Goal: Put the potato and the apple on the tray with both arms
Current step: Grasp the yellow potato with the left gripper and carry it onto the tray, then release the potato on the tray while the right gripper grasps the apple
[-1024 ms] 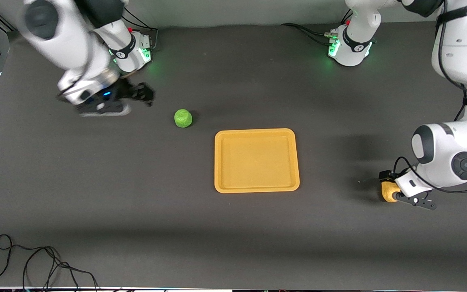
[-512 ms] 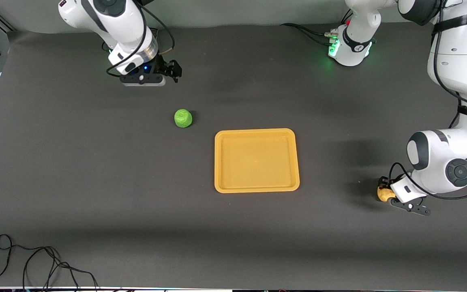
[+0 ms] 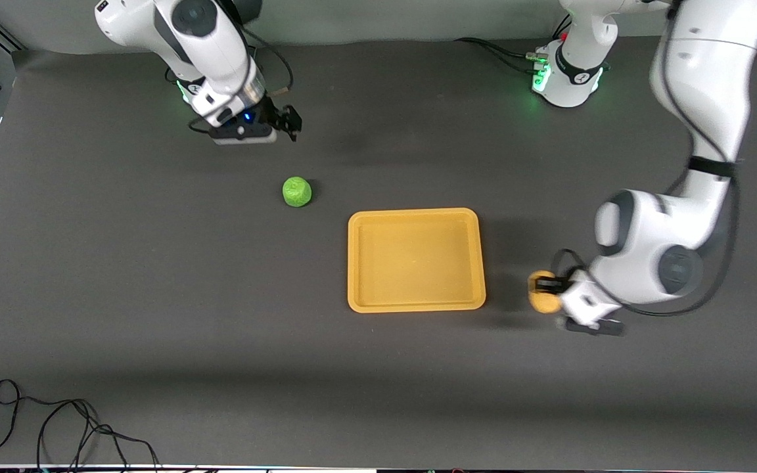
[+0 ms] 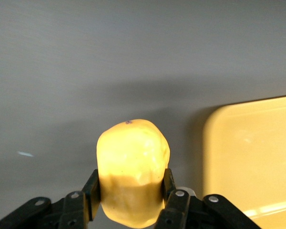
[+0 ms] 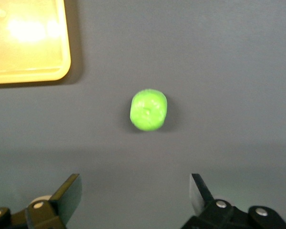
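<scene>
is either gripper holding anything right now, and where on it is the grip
The left gripper holds the small oval yellow-tan potato, its fingers pinching the potato's two sides, beside the orange-yellow tray. The right gripper is open and holds nothing, above the green apple.

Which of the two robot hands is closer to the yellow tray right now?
Left. The left gripper holds the potato just off the tray's edge toward the left arm's end. The right gripper, open, hangs above the table past the green apple.
</scene>
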`<move>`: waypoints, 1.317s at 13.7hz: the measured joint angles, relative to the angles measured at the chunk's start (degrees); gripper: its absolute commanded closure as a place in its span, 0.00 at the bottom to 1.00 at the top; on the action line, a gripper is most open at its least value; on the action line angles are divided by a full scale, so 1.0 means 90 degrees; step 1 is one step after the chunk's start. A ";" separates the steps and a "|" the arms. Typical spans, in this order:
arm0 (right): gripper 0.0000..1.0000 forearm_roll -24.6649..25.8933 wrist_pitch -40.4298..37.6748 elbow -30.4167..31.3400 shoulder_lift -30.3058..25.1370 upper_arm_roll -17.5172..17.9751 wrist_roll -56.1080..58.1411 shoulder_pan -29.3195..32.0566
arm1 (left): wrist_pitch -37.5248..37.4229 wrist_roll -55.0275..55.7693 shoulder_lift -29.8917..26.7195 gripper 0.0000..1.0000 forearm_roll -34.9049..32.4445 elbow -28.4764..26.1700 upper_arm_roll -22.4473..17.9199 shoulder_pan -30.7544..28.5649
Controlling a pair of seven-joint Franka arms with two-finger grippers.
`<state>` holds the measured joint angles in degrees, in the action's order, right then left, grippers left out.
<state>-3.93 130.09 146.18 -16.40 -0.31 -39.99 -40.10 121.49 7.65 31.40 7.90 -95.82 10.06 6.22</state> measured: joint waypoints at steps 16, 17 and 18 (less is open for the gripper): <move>0.27 0.0977 0.3326 0.0083 0.3141 -0.0400 -0.1034 -0.0283 | 0.1043 0.2582 0.0152 0.00 -0.0160 -0.0787 -0.0088 0.1548; 0.40 0.0977 0.3341 0.0079 0.3183 -0.0400 -0.1034 -0.0284 | 0.0976 0.2582 0.0016 0.00 -0.0175 -0.0756 -0.0143 0.1515; 0.47 0.0977 0.3342 0.0077 0.3192 -0.0399 -0.1034 -0.0287 | 0.0781 0.2566 -0.0192 0.00 -0.0248 -0.0706 -0.0209 0.1419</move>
<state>4.87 160.17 146.87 12.33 -3.90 -49.30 -42.68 128.52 30.75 29.67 5.67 -102.17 8.18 18.99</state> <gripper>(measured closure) 0.057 0.000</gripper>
